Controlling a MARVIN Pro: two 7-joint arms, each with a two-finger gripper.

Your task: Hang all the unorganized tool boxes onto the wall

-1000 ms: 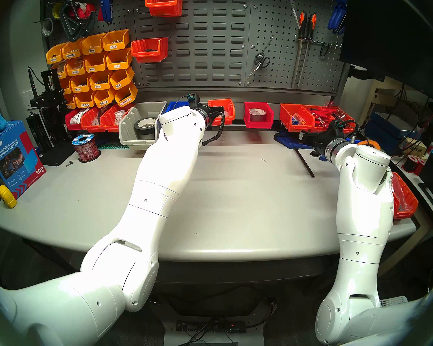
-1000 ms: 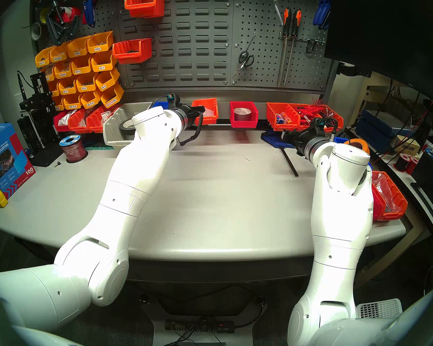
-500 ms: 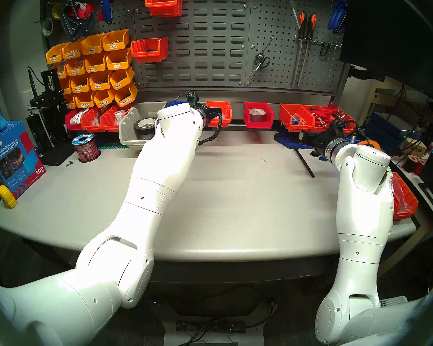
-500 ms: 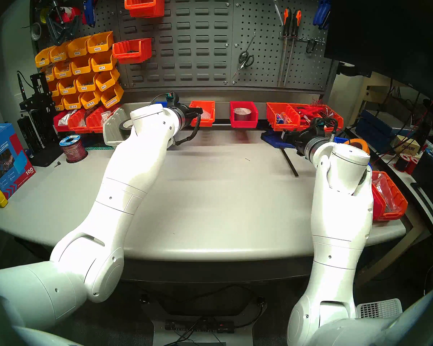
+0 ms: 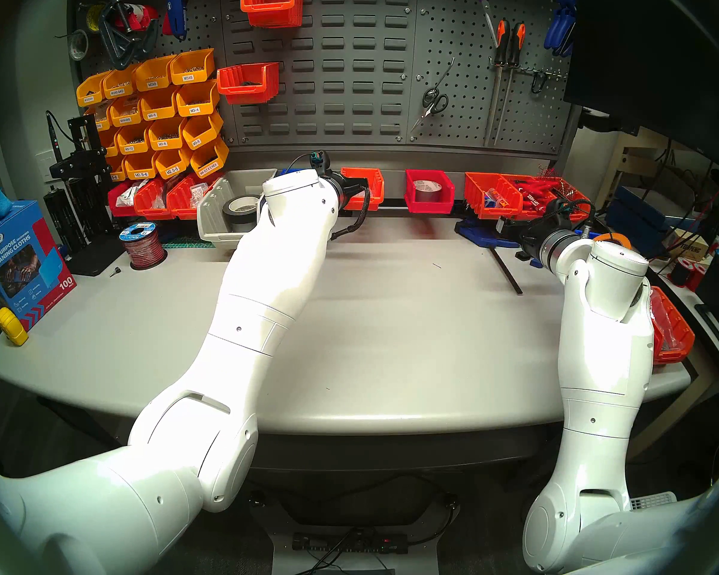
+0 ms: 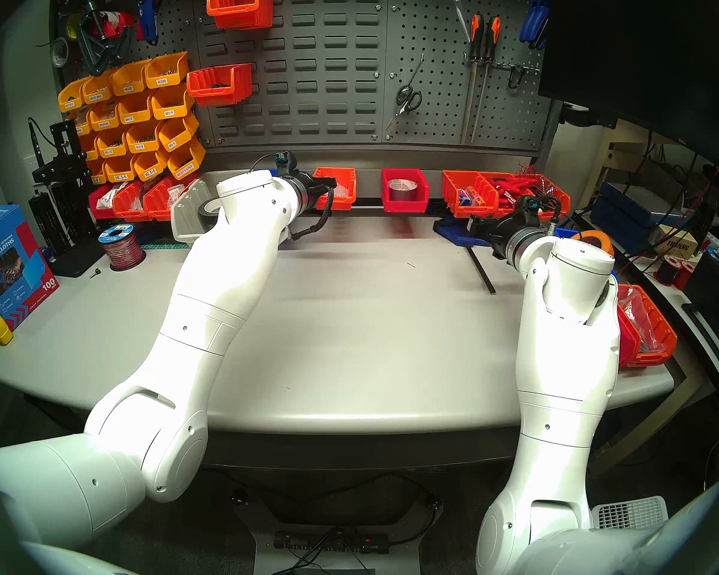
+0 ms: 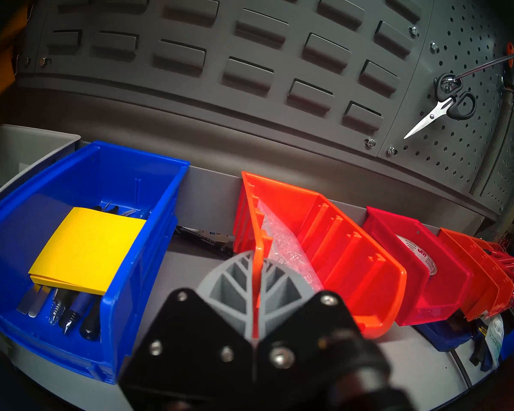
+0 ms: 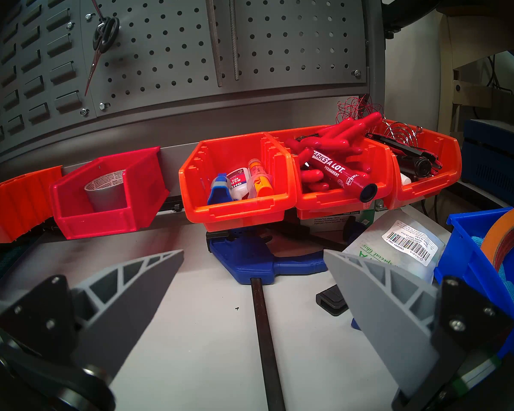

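My left gripper (image 7: 255,259) is shut on the left side wall of the orange-red ribbed tool box (image 7: 339,253), which holds clear bags and sits with its back at the light grey rail (image 7: 208,191). From the head, that box (image 5: 368,188) is just right of my left wrist. The red tool box (image 5: 428,190) with a silver tape roll sits further right on the rail. A pale grey tool box (image 5: 221,217) with black tape stands left, half behind my arm. Above is the dark grey wall (image 5: 341,64). My right gripper (image 8: 252,253) hangs open and empty over the table.
A blue bin (image 7: 80,238) with a yellow pad stands left of the held box. Orange bins (image 5: 515,196) line the rail at right, with a blue clamp (image 8: 250,262) and black bar below. Two orange bins (image 5: 248,82) and yellow bins (image 5: 154,113) hang on the wall.
My left arm has shifted slightly left, nudging the orange-red tool box with it along the rail. The right arm has not moved.
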